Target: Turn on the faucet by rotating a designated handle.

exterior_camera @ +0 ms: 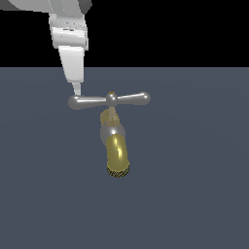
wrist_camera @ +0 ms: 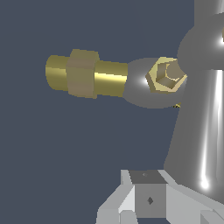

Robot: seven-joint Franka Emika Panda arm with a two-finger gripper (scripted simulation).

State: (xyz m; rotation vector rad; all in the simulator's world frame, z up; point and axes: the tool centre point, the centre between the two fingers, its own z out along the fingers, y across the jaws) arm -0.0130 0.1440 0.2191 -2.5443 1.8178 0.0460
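The faucet (exterior_camera: 117, 153) is a gold-brass spout with a dark knurled tip, lying on the flat grey floor (exterior_camera: 194, 194). Across its top runs the handle (exterior_camera: 129, 99), a silver crossbar with two bulbous ends and a small brass-tipped hub. My gripper (exterior_camera: 77, 90) comes down from the upper part of the exterior view's left. Its fingers look shut, and the tip touches the handle's end on that side, holding nothing. In the wrist view the handle (wrist_camera: 205, 122) fills one side as a wide shiny bar, next to a brass hex nut (wrist_camera: 166, 75) and a brass stem (wrist_camera: 83, 74). My gripper (wrist_camera: 148, 201) sits close beside the bar.
Plain grey floor surrounds the faucet on all sides. Beyond its far edge the background is black. My white arm link (exterior_camera: 68, 34) rises out of the exterior view's upper left.
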